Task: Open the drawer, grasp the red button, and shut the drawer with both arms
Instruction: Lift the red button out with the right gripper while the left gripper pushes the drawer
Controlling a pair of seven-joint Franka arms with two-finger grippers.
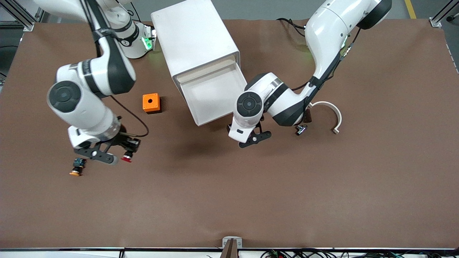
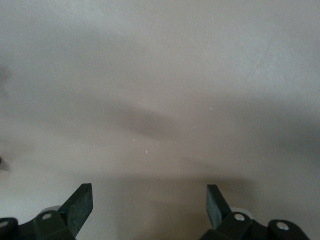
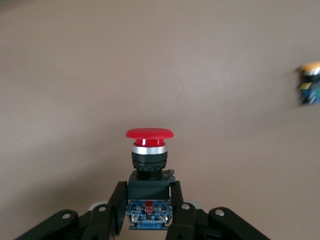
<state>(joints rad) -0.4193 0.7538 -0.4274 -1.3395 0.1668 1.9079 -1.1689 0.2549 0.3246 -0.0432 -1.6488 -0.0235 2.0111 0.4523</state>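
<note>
Right end effector (image 3: 148, 200) clamping button (image 3: 149, 150), left end effector (image 2: 150, 205) spread empty, drawer (image 1: 214, 94) open.

The shallow white drawer (image 1: 214, 96) juts fully open from its white cabinet (image 1: 195, 39), its tray bare, while the red-capped button (image 3: 148, 160) with its black-and-blue body sits clamped between the right gripper's (image 1: 114, 154) fingers above the table toward the right arm's end.
</note>
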